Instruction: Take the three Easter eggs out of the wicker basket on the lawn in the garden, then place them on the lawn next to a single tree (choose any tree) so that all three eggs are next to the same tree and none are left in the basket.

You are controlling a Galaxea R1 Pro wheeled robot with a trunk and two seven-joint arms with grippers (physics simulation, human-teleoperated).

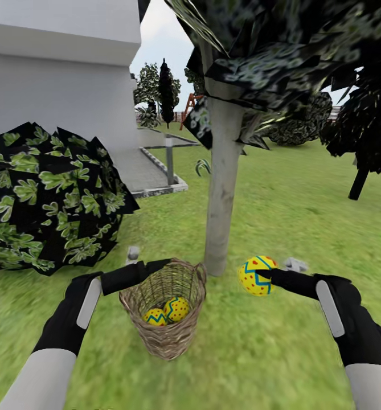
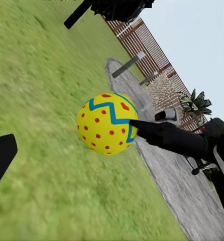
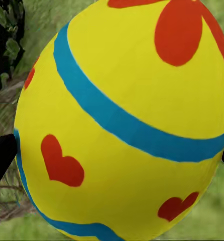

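The brown wicker basket (image 1: 166, 336) stands on the lawn (image 1: 270, 353) just in front of the tree's pale trunk (image 1: 221, 193). Two yellow Easter eggs (image 1: 156, 316) (image 1: 177, 308) lie inside it. My right gripper (image 1: 265, 275) is shut on the third egg (image 1: 254, 277), held above the grass to the right of the trunk's foot. The left wrist view shows this egg (image 2: 108, 124) with a right finger (image 2: 162, 136) against it. Up close the egg (image 3: 122, 120) has blue bands and red hearts. My left gripper (image 1: 156, 264) hovers open at the basket's far-left rim.
A large black-and-green bush (image 1: 48, 199) stands left of the basket. A white building wall (image 1: 59, 85) and grey paving (image 1: 139, 171) with a post lie behind it. More dark trees (image 1: 364, 131) stand at the right. Open grass stretches right of the trunk.
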